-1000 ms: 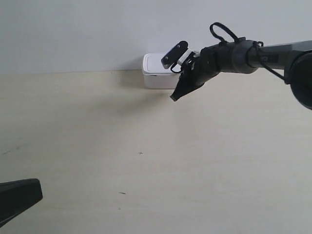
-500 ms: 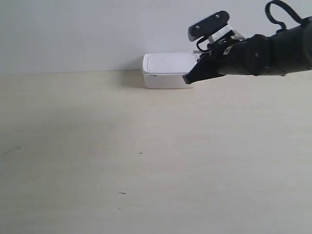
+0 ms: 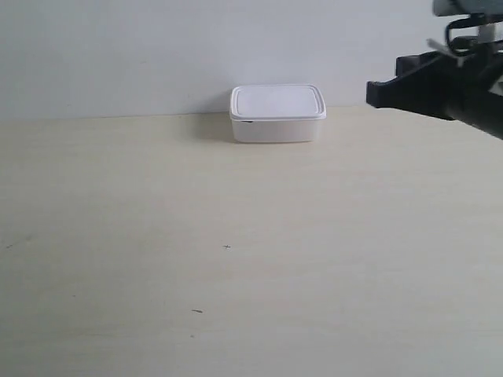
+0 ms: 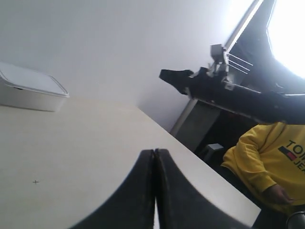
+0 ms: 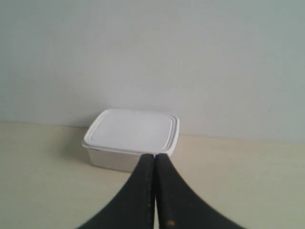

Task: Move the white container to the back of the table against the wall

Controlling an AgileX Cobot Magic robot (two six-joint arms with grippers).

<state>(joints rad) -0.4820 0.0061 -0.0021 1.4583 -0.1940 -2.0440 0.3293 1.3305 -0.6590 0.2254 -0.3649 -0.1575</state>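
The white container (image 3: 277,112) is a low lidded box resting on the table (image 3: 236,259), its back against the wall (image 3: 118,47). My right gripper (image 3: 371,93) hovers off to its side, well apart from it, at the exterior view's right edge. In the right wrist view the right gripper (image 5: 155,155) is shut with nothing in it, and the container (image 5: 131,131) lies ahead. My left gripper (image 4: 154,150) is shut and empty above the table, far from the container (image 4: 28,86). It is out of the exterior view.
The left wrist view shows the table's side edge (image 4: 200,160). Beyond it are a person in a yellow sweatshirt (image 4: 267,162) and dark furniture. The right arm (image 4: 224,93) reaches over the table there. Tiny dark specks (image 3: 227,247) mark the surface.
The right arm drew back from the container toward the exterior view's right edge. The dark arm tip at lower left left the view. The container stayed put.
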